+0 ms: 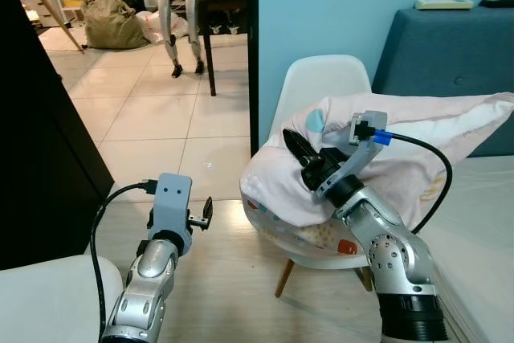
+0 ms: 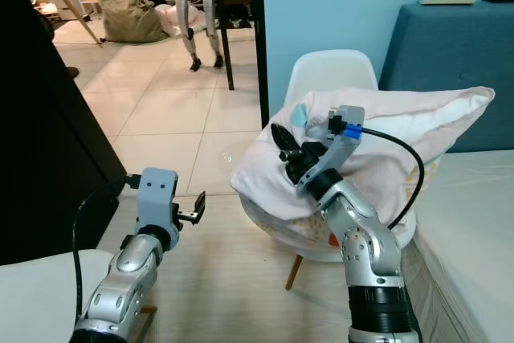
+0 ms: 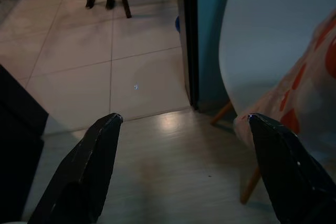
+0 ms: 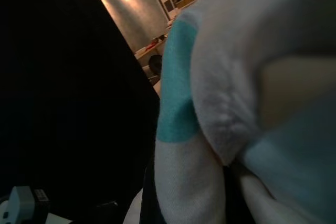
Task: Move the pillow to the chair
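Left gripper (image 3: pixel 181 169): nearest, raised over the wooden floor (image 1: pixel 233 279), fingers spread wide, holding nothing. Right gripper (image 1: pixel 295 149): fingers clenched on the pillow (image 1: pixel 401 158). Pillow: pale pink, draped across the white chair (image 1: pixel 325 82) seat, beside the bed (image 1: pixel 482 222).

pale pillow (image 1: pixel 418 150) slumped on white chair (image 1: pixel 321 86)

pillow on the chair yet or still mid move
Mostly done: the pillow already lies on the white chair, its far end leaning toward the blue headboard. In hand: the right claw is pressed into it. Left: let go and pull back. The left claw hangs open over the floor.
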`<state>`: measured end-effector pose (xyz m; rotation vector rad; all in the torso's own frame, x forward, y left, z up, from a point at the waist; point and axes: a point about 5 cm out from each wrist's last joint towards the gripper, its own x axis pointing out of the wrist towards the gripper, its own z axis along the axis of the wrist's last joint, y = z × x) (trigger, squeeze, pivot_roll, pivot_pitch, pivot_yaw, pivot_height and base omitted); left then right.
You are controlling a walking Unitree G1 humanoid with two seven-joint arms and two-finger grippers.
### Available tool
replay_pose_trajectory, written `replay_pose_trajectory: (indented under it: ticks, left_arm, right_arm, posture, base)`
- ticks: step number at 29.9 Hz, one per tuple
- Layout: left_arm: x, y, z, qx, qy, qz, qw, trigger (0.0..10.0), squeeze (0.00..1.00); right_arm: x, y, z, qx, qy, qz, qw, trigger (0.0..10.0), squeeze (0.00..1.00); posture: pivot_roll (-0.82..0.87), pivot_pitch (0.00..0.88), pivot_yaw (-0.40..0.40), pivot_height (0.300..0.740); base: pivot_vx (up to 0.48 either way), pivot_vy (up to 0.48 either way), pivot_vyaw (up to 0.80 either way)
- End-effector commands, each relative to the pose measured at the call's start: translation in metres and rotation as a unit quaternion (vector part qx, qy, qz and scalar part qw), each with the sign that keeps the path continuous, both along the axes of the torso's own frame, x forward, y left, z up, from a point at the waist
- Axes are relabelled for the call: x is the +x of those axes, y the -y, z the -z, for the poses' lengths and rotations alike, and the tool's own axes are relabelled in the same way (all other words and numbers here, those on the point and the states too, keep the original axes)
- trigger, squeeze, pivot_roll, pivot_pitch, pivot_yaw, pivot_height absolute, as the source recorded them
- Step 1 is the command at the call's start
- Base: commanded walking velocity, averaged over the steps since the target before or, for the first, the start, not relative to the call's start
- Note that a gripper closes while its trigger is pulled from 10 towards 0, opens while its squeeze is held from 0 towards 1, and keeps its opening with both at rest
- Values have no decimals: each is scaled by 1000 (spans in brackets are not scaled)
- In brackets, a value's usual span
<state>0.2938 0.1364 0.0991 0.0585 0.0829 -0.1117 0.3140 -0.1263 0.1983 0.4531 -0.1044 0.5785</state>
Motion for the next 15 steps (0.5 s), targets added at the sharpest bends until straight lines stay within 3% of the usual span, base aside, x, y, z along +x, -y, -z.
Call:
replay_pose_trajectory:
  ticks: [1,15]
  left_arm:
    - [-1,1,1,-1,-1,4,1000,10000,0]
    - [-2,4,2,-1,-1,11,1000,10000,0]
  right_arm:
    - [0,-3,0,-3,0,-4,1000,10000,0]
    - [1,-4,2,-7,-3,-2,1000,10000,0]
  posture:
    - [-52,49,18,740]
    - [-58,54,21,740]
  base:
    - [319,0,0]
    - [367,0,0]
